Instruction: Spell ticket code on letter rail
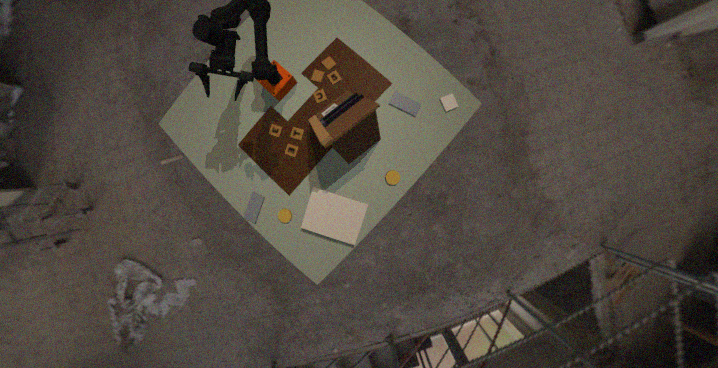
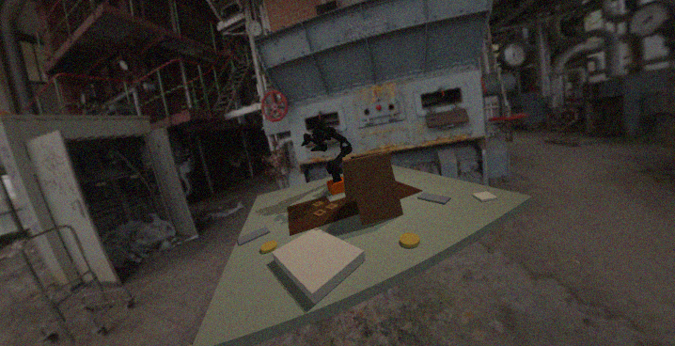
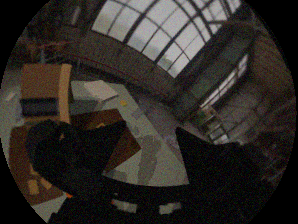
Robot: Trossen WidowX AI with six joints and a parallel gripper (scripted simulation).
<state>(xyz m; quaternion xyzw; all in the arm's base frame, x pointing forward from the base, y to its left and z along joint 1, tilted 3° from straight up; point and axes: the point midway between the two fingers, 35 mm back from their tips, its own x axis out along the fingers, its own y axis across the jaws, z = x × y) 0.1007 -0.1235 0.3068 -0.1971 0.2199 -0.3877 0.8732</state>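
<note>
My gripper (image 1: 221,97) (image 3: 150,127) is open and empty, high over the left edge of the counter, away from the tiles. In the top view, letter tiles lie on the brown mat (image 1: 266,159): one tile (image 1: 275,130), a second tile (image 1: 296,133) and a third tile (image 1: 291,150) in the left part, and a tile (image 1: 319,95) near the board. At the back are a lettered tile (image 1: 334,77) and two tiles with no readable letter. The raised board (image 1: 351,120) (image 2: 372,193) (image 3: 42,80) carries a dark rail (image 1: 345,107) (image 3: 40,107) with no tile visible in it. A small white label is beside the rail; its print is unreadable.
An orange block (image 1: 284,84) (image 2: 336,187) stands at the arm's base. A large white box (image 1: 334,216) (image 2: 318,259) lies in front of the board. Two yellow discs, two grey-blue slabs and a small white square (image 1: 449,102) lie nearer the counter's edges.
</note>
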